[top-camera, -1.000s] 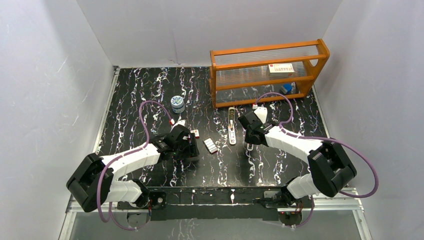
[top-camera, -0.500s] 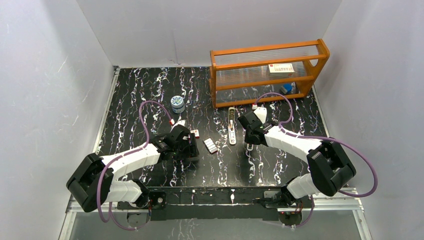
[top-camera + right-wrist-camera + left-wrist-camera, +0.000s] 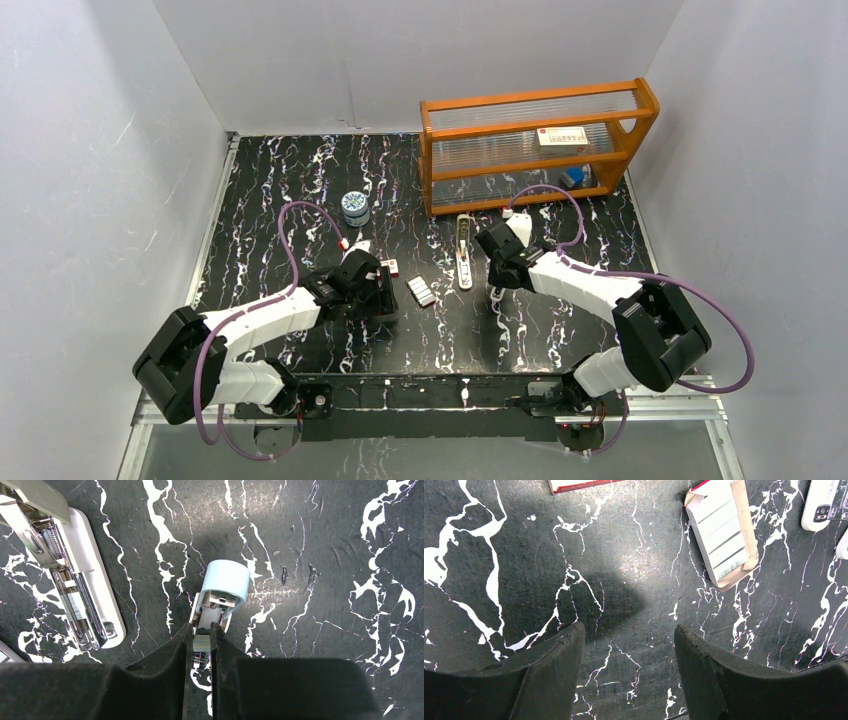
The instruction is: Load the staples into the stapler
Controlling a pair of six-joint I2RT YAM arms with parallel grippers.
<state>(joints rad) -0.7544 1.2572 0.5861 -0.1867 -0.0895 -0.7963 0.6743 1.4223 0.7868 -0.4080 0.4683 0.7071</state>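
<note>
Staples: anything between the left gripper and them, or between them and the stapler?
Nothing visible. The left gripper is open; only bare table lies between it and the staples, and between the staples and the stapler. The right gripper, shut on a small strip of staples, is on the stapler's far side.

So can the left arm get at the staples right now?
Probably yes. The left pincer is open and empty, the staples lie uncovered just ahead to its right, with only bare table between. The right pincer, shut on a small strip of staples, is well clear.
</note>
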